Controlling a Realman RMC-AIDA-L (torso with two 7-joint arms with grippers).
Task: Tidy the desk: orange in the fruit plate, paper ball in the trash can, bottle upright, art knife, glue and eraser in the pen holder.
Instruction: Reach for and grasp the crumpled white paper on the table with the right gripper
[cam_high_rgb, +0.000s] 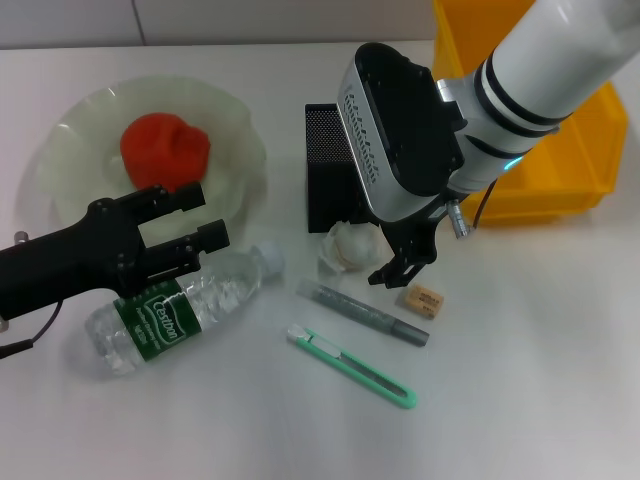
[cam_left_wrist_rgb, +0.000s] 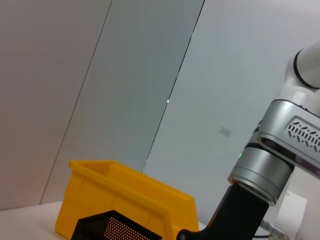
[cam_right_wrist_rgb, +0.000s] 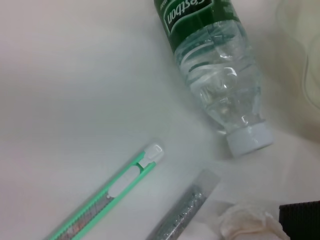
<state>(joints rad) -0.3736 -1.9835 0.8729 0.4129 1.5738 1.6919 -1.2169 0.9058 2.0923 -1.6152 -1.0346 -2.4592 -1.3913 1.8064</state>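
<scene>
Five things still lie loose on the surface. Just near of the pen holder (cam_high_rgb: 330, 170) sits the paper ball (cam_high_rgb: 352, 245), with the right gripper (cam_high_rgb: 403, 262) beside it on the right, fingers spread and holding nothing. The ball is light and soft and will crush, so a gentle pinch across its middle should do. Near of it lies the glue (cam_high_rgb: 365, 312), a slim, stiff, smooth tube likely to roll; take it across its width at mid-length. The eraser (cam_high_rgb: 425, 298), right of the glue, is small, low and grippy. The knife (cam_high_rgb: 352, 366), nearest of all, is flat, thin and hard to get under; grip its long edges.

The bottle (cam_high_rgb: 180, 310) lies on its side at the left, water inside, so fairly heavy and slick; hold the body near the label. The left gripper (cam_high_rgb: 180, 220) hovers over it, fingers apart and empty. The orange (cam_high_rgb: 165, 150) already rests in the plate (cam_high_rgb: 235, 120). A yellow bin (cam_high_rgb: 570, 170) stands far right.
</scene>
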